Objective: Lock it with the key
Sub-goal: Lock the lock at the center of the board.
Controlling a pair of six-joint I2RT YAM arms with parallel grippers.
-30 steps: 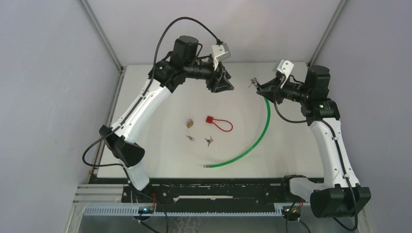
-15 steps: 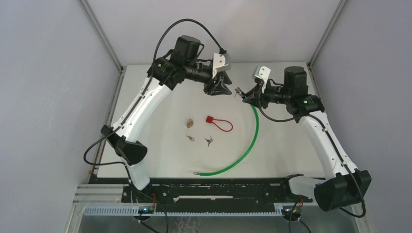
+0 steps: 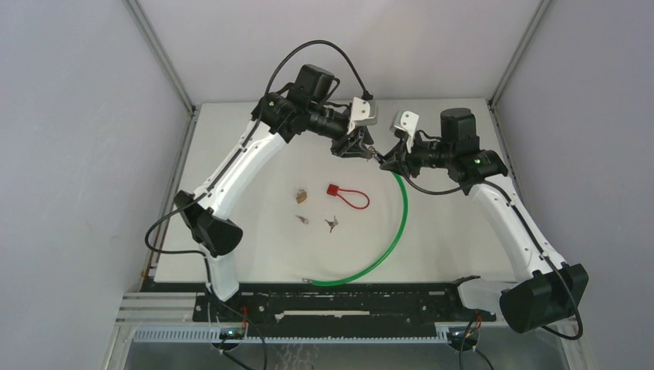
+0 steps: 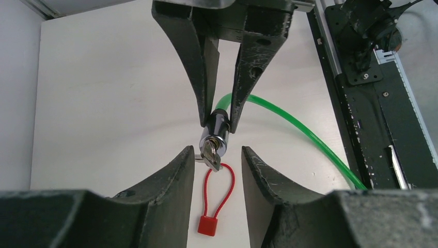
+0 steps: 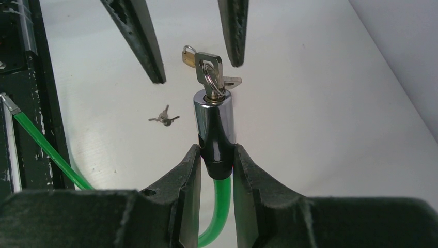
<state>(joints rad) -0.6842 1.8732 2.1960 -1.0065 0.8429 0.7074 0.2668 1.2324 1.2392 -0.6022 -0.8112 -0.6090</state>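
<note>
Overall two cable locks (image 5: 213,120), one brass padlock (image 3: 301,196)

The right gripper (image 5: 217,152) has swung leftward, carrying the chrome lock cylinder (image 5: 213,111) on its green plastic-coated cable (image 3: 402,216) toward the middle of the white table (image 3: 262,254) — the cable's free end (image 3: 307,281) has slid left along the near edge. The left gripper (image 4: 217,154) has come right to meet it (jaws narrower than before), now flanking the small silver key (image 5: 209,68).

Key (image 3: 375,156) too small in top view; green cable (image 5: 221,206) ends at the table's near edge.
</note>
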